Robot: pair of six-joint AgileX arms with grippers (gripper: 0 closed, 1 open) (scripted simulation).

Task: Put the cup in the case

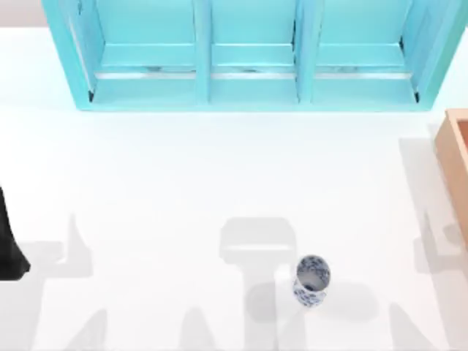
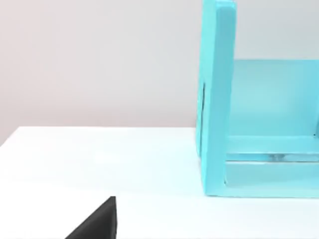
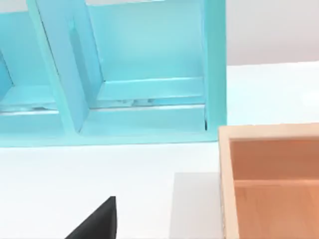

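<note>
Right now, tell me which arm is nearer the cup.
Probably right. The cup stands right of the table's middle; the left arm sits at the far left edge; the right arm looks at the wooden box on the right.

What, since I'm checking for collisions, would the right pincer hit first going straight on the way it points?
Probably the turquoise shelf unit, at its rightmost compartment, once the right pincer has crossed bare white table. The wooden box lies beside that line and looks missed, though depth is unclear.

The shelf unit (image 1: 248, 55) stands along the desk's (image 1: 146, 190) far edge. The cup (image 1: 312, 280) sits near the front, right of centre. A wooden box (image 1: 457, 157) lies at the right edge.
</note>
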